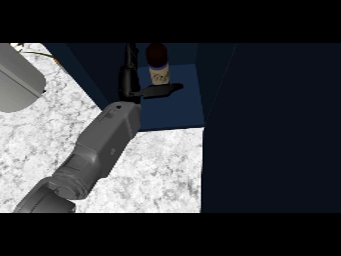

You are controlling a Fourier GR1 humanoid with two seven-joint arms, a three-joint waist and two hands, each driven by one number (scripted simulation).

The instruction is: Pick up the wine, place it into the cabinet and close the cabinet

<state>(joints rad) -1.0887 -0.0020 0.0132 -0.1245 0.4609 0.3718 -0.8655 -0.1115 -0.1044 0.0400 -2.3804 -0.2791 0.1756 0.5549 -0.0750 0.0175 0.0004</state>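
Inside the dark blue cabinet [180, 107], the wine [157, 67] stands upright at the back, w/ the left hand [132, 82] just beside it, fingers straight up along the bottle's left, thumb out across its base, not curled round. Risk: pulling back could clip the bottle and tip it. Cabinet door [276, 125] fills the right; open marble counter [158, 170] lies below for withdrawal.

One head view looks steeply down on the marble desk [151, 170], close above it, facing the open dark blue cabinet [180, 107] at its far edge.
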